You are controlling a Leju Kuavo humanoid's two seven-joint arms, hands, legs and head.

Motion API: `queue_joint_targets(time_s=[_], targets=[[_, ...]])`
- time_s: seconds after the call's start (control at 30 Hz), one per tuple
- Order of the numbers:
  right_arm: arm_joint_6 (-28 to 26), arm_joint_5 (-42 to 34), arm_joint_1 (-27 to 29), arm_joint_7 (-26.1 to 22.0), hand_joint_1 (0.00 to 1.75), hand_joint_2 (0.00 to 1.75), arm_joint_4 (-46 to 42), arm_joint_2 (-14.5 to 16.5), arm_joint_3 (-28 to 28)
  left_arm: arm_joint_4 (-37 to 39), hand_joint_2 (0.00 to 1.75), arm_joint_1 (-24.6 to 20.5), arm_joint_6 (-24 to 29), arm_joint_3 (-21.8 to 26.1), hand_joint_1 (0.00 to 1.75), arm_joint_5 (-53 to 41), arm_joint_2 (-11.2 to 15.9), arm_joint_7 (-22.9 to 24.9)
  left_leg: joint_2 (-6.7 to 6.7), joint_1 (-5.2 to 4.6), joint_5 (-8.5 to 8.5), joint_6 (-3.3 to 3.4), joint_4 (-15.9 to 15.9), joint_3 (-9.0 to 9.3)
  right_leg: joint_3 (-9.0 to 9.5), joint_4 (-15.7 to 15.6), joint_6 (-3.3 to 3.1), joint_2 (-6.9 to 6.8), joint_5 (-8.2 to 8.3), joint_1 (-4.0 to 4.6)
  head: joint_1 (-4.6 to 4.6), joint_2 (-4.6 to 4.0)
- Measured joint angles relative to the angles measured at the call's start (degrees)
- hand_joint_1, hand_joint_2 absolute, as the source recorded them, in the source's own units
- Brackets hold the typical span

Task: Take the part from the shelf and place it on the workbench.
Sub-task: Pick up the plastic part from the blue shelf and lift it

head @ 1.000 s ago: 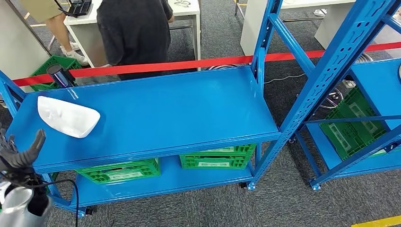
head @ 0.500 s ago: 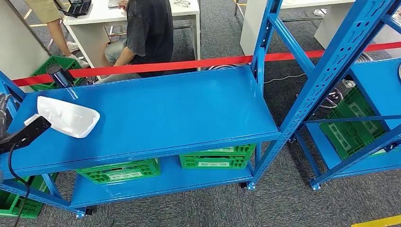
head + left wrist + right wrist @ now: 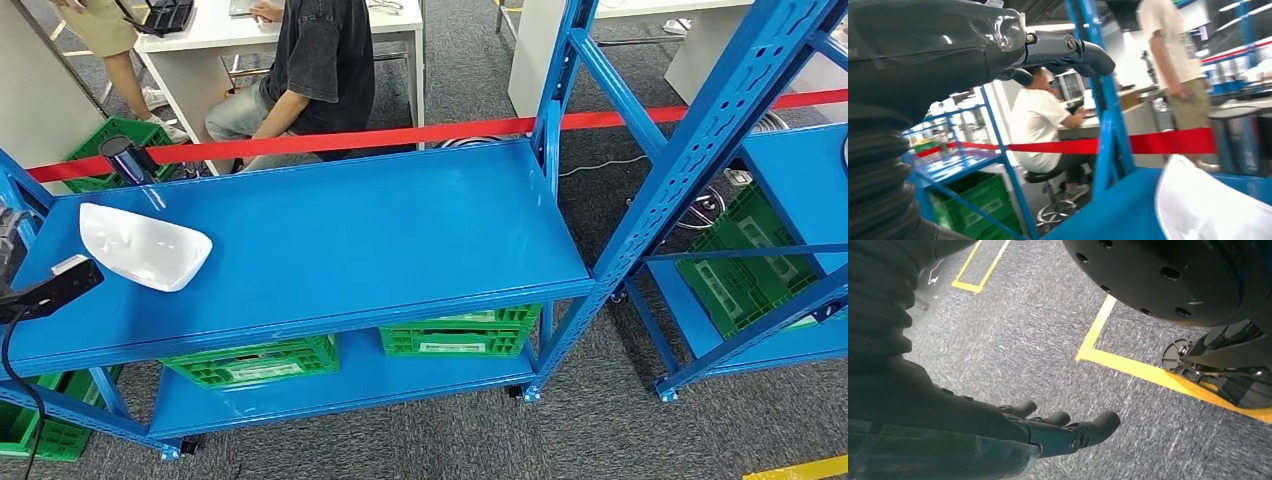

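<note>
The white curved part (image 3: 143, 246) lies on the left end of the blue shelf's top board (image 3: 350, 240). At the picture's left edge my left hand (image 3: 45, 288) reaches over the shelf's left front corner, a short way from the part and not touching it. In the left wrist view its dark fingers (image 3: 1083, 50) stretch out straight with nothing in them, and the part (image 3: 1208, 210) shows beyond them. My right hand (image 3: 1048, 432) hangs over grey carpet, fingers spread and empty.
A dark cylinder (image 3: 125, 157) stands at the shelf's back left corner. Red barrier tape (image 3: 400, 135) runs behind the shelf. Green crates (image 3: 250, 362) sit on the lower board. A person (image 3: 310, 60) sits at a white desk behind. A second blue shelf (image 3: 800, 190) stands to the right.
My left hand has moved from above the shelf's left front corner toward the picture's left edge. The person behind the tape has moved right and sat down. The part has stayed put.
</note>
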Motion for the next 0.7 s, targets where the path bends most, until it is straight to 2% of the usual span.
queue_joint_targets(time_s=[0.07,0.2,0.37,0.5,0.7], targets=[[0.1,-0.1,0.0,0.2,0.0,1.75,-0.2,0.1,-0.3,2.0,1.75,-1.5,2.5,-1.0,0.0,0.4,-0.3,-3.6,-0.01,0.0,0.0,0.0,0.0,0.01,0.01,0.0,0.0,-0.01,0.0,0.0,0.01,0.0],[0.2,-0.2,0.0,0.2,0.0,1.75,-0.4,0.3,-0.8,6.0,1.75,-3.4,11.3,-2.8,0.0,2.5,-2.1,-10.7,0.03,-0.01,0.0,0.0,0.0,0.03,0.03,0.0,0.0,0.02,0.01,-0.01,0.0,0.0],[0.2,0.1,0.0,-0.4,0.0,1.75,-0.5,0.3,-0.9,7.7,1.75,-2.1,18.4,-4.2,0.0,4.6,-5.0,-16.1,0.04,-0.01,-0.01,-0.01,0.0,0.02,0.02,0.0,0.0,0.04,0.0,-0.02,0.01,0.0],[0.3,0.4,0.0,-0.5,0.0,1.75,-0.5,0.3,-0.9,7.8,1.75,-0.1,20.1,-4.6,0.0,5.2,-7.1,-18.0,0.03,-0.01,-0.02,-0.02,0.0,0.0,0.0,0.0,0.0,0.03,0.0,-0.02,0.0,0.0],[0.3,0.8,0.0,-0.5,0.0,1.75,-0.6,0.2,-0.9,7.8,1.75,0.9,19.4,-5.0,0.0,5.5,-9.3,-18.4,0.01,-0.01,-0.01,-0.02,0.0,0.0,0.02,0.0,0.0,0.02,0.0,-0.02,0.01,0.0]])
